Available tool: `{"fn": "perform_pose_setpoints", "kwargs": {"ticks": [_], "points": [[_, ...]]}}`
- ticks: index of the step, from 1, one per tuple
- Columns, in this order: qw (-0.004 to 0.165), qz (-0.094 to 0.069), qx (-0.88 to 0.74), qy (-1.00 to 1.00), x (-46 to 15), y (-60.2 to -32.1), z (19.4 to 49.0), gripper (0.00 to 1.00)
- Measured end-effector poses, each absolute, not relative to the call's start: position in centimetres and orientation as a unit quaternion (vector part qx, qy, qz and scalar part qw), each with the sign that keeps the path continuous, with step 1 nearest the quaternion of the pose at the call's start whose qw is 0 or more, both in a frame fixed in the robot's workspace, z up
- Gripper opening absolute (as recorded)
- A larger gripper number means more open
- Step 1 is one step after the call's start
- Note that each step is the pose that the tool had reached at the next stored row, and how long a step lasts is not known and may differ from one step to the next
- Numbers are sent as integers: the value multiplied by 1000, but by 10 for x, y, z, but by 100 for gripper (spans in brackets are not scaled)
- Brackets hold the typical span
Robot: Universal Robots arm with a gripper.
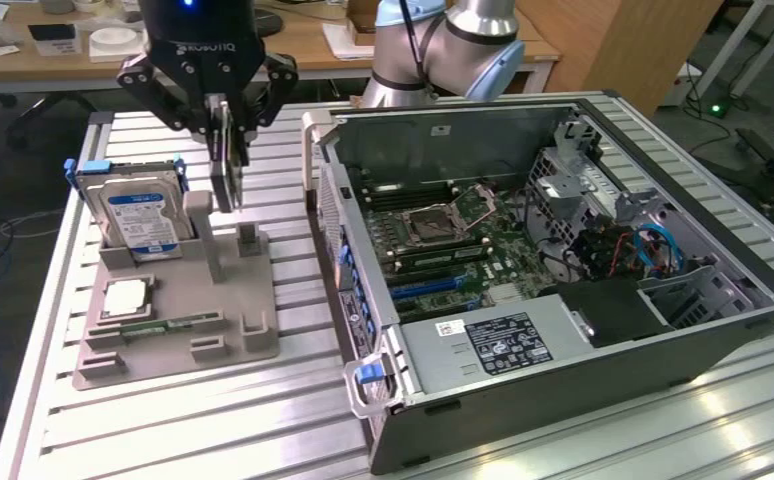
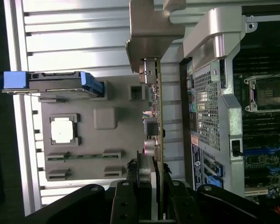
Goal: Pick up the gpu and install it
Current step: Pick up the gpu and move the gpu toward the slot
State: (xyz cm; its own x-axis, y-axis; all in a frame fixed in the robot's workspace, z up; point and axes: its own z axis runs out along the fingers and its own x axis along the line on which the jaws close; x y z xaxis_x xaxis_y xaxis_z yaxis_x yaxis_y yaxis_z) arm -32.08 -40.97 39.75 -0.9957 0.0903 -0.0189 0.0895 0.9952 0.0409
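Gripping gpu (image 1: 226, 165) above tray (image 1: 160, 355) with drive (image 1: 140, 215)

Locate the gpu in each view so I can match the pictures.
Exterior view: the gpu hangs edge-on in the gripper, above the grey parts tray, to the exterior view's left of the computer case.
Wrist view: the gpu runs edge-on out of the gripper, between the tray and the case.
Shared landmark: the hard drive standing in the tray.

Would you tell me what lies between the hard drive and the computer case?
In the exterior view, the gpu hangs there, gripped by the claw, above the grey tray.
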Motion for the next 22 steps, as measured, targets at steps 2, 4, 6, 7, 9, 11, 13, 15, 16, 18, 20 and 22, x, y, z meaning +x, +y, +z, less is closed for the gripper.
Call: {"fn": "perform_pose_setpoints", "kwargs": {"ticks": [2,4,6,7,9,11,13,15,16,18,20,22], "points": [[10,20,42,999,-318,-410,398,28],[10,20,36,999,-314,-410,398,28],[10,20,31,999,-311,-410,398,28],[10,20,29,999,-309,-410,397,28],[10,20,25,999,-306,-410,397,28],[10,20,21,1000,-304,-410,397,28],[10,20,19,1000,-301,-410,398,28],[10,20,19,1000,-299,-410,398,28],[10,20,19,1000,-298,-410,397,28],[10,20,19,1000,-295,-410,398,28],[10,20,19,1000,-291,-410,398,28],[10,20,19,1000,-286,-410,397,28]]}}
